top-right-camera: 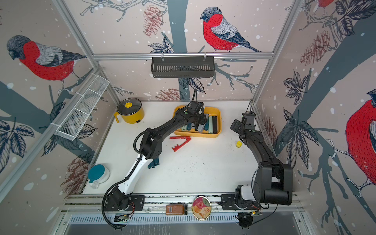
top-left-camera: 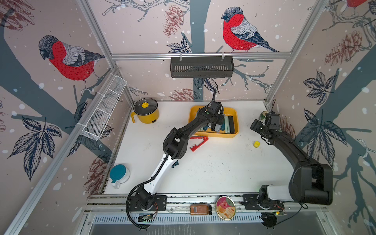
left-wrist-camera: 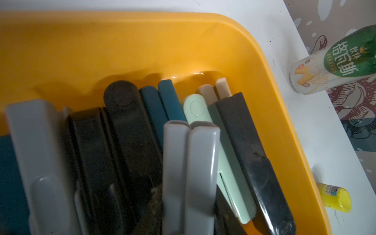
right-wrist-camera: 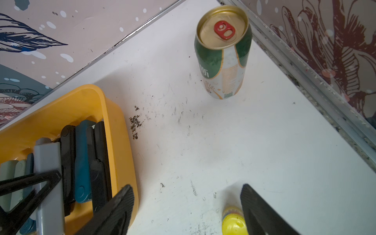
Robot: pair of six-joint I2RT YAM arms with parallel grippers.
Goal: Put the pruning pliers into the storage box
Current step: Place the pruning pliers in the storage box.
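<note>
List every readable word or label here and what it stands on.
"秋林": green-and-white metal drink can, small characters.
"格瓦斯": same can, large white characters.
Unreadable: label of the small yellow plastic bottle, blurred.
Unreadable: labels of the round pink-printed tin and the brown black-capped jar, too small.

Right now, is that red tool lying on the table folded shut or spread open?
Spread open. The red pruning pliers lie in a toothed V on the table, outside the storage box.

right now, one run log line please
left pincer: shut on grey plastic pliers over yellow plastic tray | right pincer: open | red plastic pliers: outside tray
</note>
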